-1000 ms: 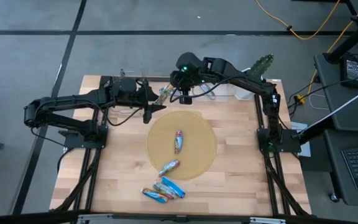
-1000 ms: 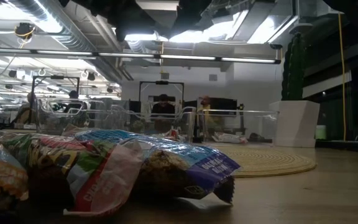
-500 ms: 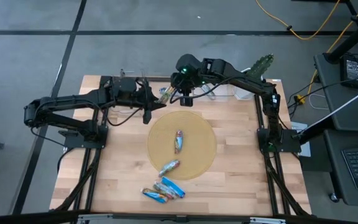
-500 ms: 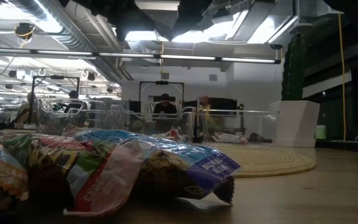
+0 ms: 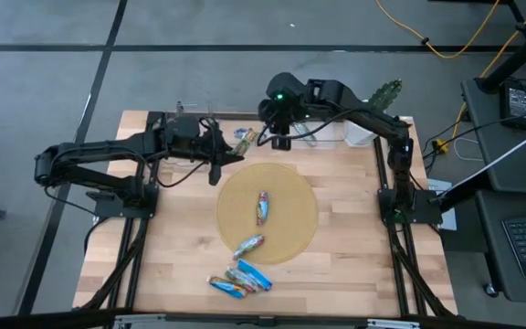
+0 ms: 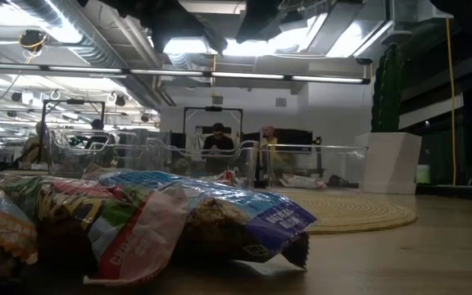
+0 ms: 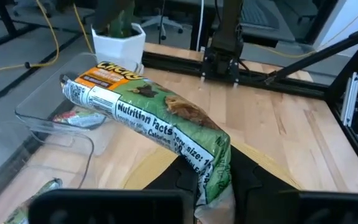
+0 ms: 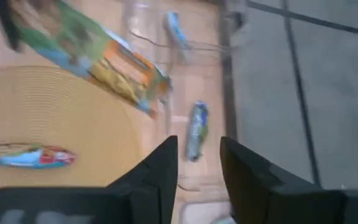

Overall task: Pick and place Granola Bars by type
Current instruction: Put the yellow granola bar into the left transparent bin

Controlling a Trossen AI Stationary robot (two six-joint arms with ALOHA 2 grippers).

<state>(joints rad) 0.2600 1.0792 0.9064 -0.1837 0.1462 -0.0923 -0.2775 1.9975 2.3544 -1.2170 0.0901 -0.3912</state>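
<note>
Green foil shows first: the left gripper (image 7: pixel 207 186) pinches one end of a green bar (image 7: pixel 148 112) with orange print, so the rest of the bar juts out ahead of the fingers. From above, that gripper hangs at about 11 o'clock of the round mat (image 5: pixel 292 192), next to the clear bins (image 5: pixel 322 135). I judge it is carrying this bar to the bin for its type. A bin (image 7: pixel 55 115) in the left wrist view already holds a wrapped bar.

On the mat lie two bars: one (image 5: pixel 262 206) near the centre, one (image 5: pixel 248 245) at 7 o'clock. Three more (image 5: pixel 241 279), blue among them, cluster off the mat at 6 o'clock.

The right gripper (image 8: pixel 197 165) hovers over the bins at 12 o'clock, fingers parted and empty, probably waiting clear of the drop. A blue bar (image 8: pixel 196 129) lies below it.
</note>
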